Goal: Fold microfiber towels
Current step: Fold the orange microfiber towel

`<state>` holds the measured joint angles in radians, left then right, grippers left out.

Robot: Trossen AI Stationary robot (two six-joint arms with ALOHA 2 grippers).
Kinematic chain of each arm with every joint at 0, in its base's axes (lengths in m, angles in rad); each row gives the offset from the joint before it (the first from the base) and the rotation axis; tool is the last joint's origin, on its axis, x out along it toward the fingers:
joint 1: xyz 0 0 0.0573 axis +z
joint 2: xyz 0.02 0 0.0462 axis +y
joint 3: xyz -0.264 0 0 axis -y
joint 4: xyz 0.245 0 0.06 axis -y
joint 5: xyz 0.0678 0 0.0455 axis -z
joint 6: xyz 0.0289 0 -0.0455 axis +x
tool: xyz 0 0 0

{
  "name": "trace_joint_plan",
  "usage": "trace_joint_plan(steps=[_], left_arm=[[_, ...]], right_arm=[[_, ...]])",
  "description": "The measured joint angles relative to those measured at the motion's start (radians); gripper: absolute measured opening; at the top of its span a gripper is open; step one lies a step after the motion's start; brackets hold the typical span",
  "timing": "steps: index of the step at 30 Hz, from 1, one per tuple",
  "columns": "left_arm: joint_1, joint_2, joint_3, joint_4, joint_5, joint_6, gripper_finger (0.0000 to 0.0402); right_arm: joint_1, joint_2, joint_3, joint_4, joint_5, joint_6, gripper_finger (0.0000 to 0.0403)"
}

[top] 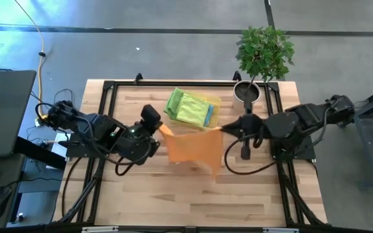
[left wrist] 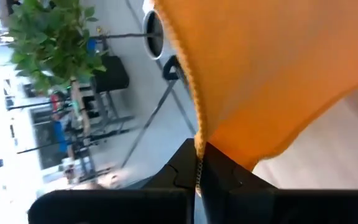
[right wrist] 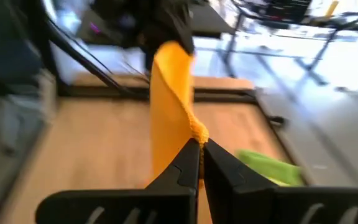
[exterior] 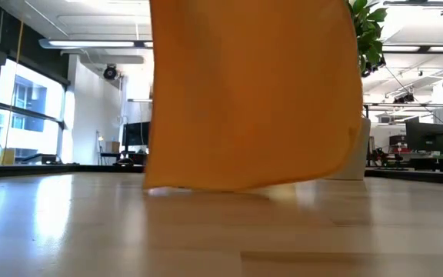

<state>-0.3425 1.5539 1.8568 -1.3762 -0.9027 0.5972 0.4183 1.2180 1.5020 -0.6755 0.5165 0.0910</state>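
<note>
An orange microfiber towel (top: 193, 147) hangs spread between my two grippers over the middle of the table. In the low view the orange towel (exterior: 252, 92) fills the centre as a sheet. Its lower edge (exterior: 229, 187) is close to the tabletop, and I cannot tell whether it touches. My left gripper (top: 162, 129) is shut on the towel's upper left corner and my right gripper (top: 223, 128) on its upper right corner. A pile of light green and teal towels (top: 190, 109) lies in a yellow tray on the table behind it. My left gripper pinches the towel's stitched corner (left wrist: 197, 144) between its two fingers, coming from the table's left and slanting down. The cloth rises clear and hangs below the hold. My right gripper pinches the opposite upper corner (right wrist: 197, 134) between its two fingers, coming from the table's right, nearly level. The towel's top edge runs from it toward the other gripper, and the rest hangs down.
A potted plant (top: 263, 55) stands at the table's far right corner, just behind my right arm. A black frame (top: 109, 90) runs around the table's edges. Bare wood (top: 193, 200) lies on the near side of the hanging towel.
</note>
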Motion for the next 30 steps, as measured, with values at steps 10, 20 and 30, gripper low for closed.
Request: trace_joint_plan(steps=[10,20,30], left_arm=[[0.097,0.000,0.000,0.007,-0.354,0.191,0.0000],[-0.080,0.000,-0.001,0.006,-0.065,-0.228,0.0000],[-0.261,0.163,-0.168,0.092,0.365,-0.527,0.0000]], right_arm=[[-0.028,0.050,0.132,-0.211,0.288,-0.361,0.0000],[0.052,0.141,0.134,-0.428,0.145,0.046,0.0000],[0.233,0.274,-0.162,-0.203,-0.091,0.434,0.0000]])
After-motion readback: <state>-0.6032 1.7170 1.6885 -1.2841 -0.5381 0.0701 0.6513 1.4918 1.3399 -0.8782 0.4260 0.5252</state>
